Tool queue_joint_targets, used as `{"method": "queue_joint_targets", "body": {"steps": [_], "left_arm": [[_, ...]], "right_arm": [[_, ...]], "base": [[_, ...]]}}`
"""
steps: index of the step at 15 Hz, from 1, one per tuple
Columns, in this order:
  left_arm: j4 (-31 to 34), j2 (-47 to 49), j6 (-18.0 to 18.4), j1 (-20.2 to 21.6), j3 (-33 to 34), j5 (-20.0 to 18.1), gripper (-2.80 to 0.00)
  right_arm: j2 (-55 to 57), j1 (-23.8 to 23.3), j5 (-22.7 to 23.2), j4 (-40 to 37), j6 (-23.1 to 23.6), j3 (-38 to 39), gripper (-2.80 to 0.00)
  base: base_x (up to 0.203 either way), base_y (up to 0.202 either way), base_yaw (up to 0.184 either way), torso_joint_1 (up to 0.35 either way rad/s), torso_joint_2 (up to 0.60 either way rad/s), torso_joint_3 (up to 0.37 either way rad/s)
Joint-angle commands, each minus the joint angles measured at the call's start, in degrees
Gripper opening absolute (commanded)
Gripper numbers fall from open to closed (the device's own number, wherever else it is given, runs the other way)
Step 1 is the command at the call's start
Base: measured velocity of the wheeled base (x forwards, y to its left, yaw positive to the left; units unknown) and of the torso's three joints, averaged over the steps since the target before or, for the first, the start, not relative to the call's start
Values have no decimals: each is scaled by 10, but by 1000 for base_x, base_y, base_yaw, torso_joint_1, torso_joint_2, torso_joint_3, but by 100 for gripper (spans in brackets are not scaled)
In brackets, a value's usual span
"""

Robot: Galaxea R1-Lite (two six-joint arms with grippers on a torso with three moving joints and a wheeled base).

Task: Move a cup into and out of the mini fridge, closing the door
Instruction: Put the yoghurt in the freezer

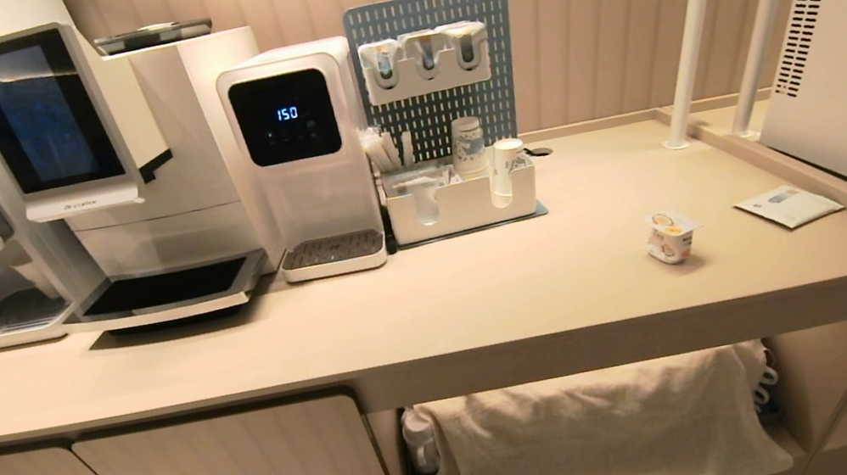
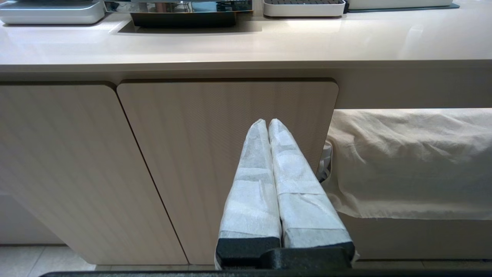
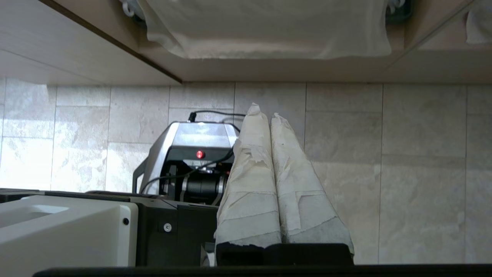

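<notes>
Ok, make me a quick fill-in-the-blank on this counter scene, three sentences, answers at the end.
1. The cup stands on the ____.
2. The water dispenser display reads ____.
3. The left tool points at a cabinet door with its jaws ____.

Missing words: counter; 150; shut

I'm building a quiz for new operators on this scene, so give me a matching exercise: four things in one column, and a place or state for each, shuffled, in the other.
Things:
1. cup
2. left pincer
3. right pincer
4. paper cups

Places or states:
A. shut, above the tiled floor
B. alone on the counter's right part, near a flat packet
C. in the white organizer by the blue pegboard
D. shut, before a cabinet door under the counter

Pairs: 1-B, 2-D, 3-A, 4-C
</notes>
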State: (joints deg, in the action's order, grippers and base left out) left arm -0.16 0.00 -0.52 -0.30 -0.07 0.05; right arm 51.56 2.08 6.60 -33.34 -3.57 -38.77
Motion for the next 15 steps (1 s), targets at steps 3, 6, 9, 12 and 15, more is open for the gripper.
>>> {"method": "queue_joint_targets", "body": {"steps": [3,6,9,12,15], "left_arm": [[0,0,0,0,1,0,-280],[0,0,0,0,0,0,-280],[0,0,0,0,0,0,-280],[0,0,0,0,0,0,-280],[0,0,0,0,0,0,-280]], "right_arm": [[52,2,4,12,1,33,-280],[88,2,16,41,3,58,-280],[123,2,67,83,9,62,-280],[159,2,67,124,26,69,-280],[169,3,70,126,29,66,-280]], "base": [[0,0,0,0,0,0],[0,0,0,0,0,0],[0,0,0,0,0,0],[0,0,0,0,0,0],[0,0,0,0,0,0]]}}
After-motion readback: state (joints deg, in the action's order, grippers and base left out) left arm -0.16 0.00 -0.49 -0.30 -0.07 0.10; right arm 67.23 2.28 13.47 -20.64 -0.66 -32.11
